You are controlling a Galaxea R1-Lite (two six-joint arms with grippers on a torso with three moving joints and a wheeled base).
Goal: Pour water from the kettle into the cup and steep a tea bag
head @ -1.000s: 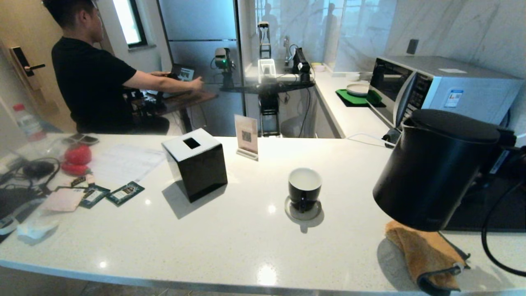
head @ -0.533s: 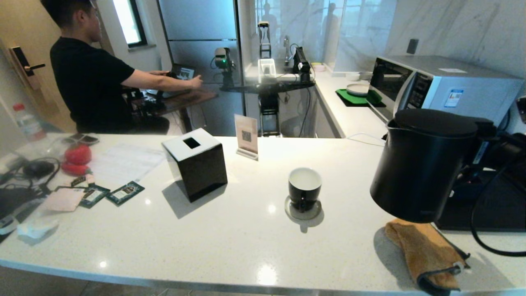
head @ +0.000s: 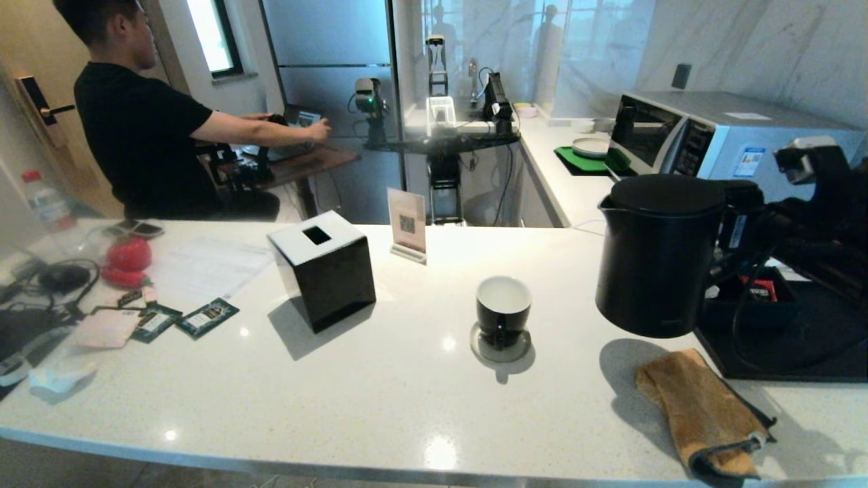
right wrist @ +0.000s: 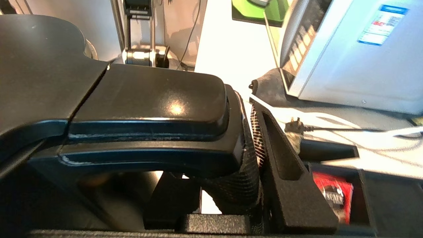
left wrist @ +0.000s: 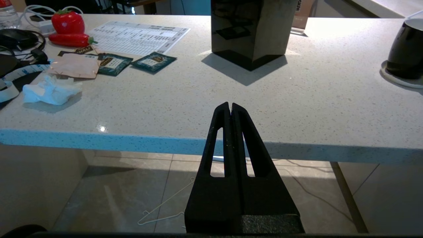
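The right gripper (right wrist: 228, 185) clamps the kettle (head: 654, 254) by its handle, carrying it upright above the counter (head: 407, 407) so nothing spills short of the cup (head: 502, 310). The left gripper (left wrist: 230, 107) idles pinched together and empty at the counter edge.

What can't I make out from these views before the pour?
- Water level: the kettle is opaque black with its lid on, in head and right wrist views.
- Tea bag: none visible; only sachets show.
- Inside of the cup: the rim hides its bottom in the head view; the left wrist view crops it.
- Right gripper: the handle hides one finger.
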